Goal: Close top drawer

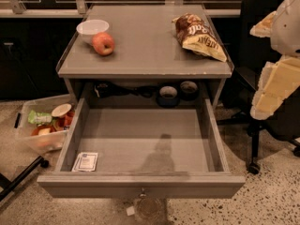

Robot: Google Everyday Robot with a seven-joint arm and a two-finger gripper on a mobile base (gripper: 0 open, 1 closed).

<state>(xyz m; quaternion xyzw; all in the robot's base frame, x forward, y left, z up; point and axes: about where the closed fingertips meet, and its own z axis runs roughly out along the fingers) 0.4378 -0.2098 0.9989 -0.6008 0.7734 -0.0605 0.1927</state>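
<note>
The top drawer (140,142) of a grey cabinet is pulled far out toward me. Its flat grey front panel (140,184) is nearest, with a small round metal knob (142,191) at its centre. A small white card (85,161) lies in the drawer's front left corner; the drawer also holds dark rolls and a black cable at its back. My gripper (274,83) hangs at the right edge of the view, raised and to the right of the drawer, apart from it and holding nothing.
On the cabinet top (145,46) are a white bowl (92,28), a red apple (103,43) and a chip bag (199,35). Dark round rolls (168,93) sit in the back of the drawer. A clear bin of food (44,125) stands on the floor at left, and an office chair (255,125) at right.
</note>
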